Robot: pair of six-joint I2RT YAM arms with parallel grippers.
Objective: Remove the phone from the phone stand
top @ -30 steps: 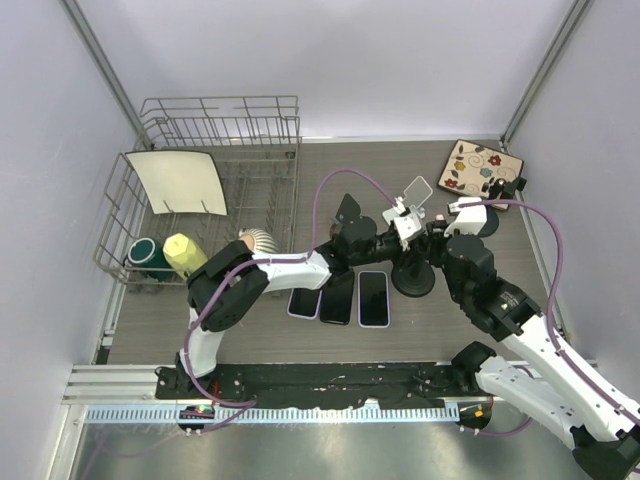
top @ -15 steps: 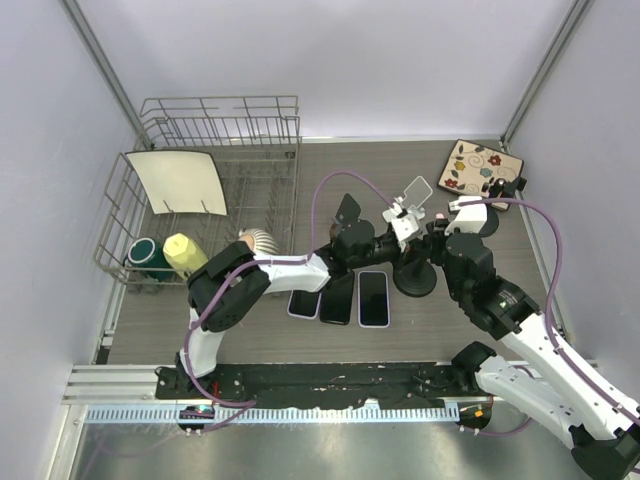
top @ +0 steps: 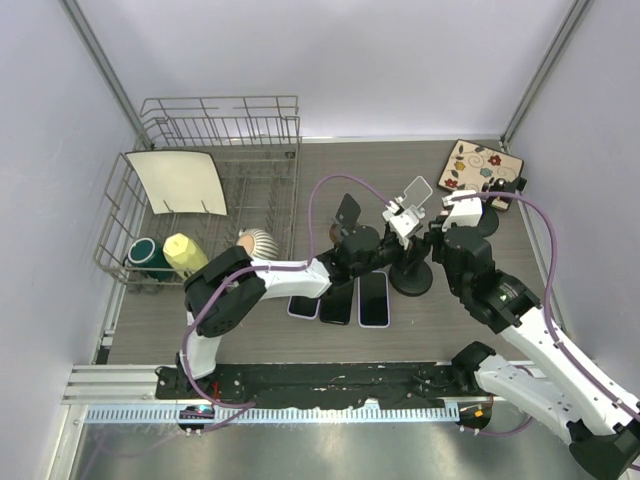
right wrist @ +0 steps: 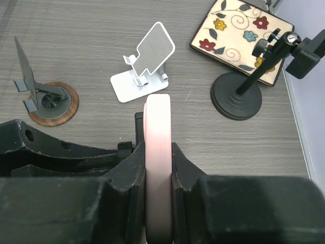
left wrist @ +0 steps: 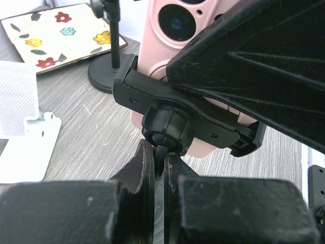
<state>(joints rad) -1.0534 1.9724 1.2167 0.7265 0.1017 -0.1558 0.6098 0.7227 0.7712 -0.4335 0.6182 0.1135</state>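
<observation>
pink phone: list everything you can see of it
Pink phone, glossy back, dark camera lenses showing in the left wrist view. A black stand clamp grips its sides across the back, on a ball joint. The right claw is shut on it across its thickness; the left claw is shut on the stem under the joint.

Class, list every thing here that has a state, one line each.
pink phone: clamped in the stand's cradle
black phone stand: holding the phone
left claw: shut on the stand's stem
right claw: shut on the phone's edges
white folding stand: unfolded, empty
three phones: lying flat
</observation>
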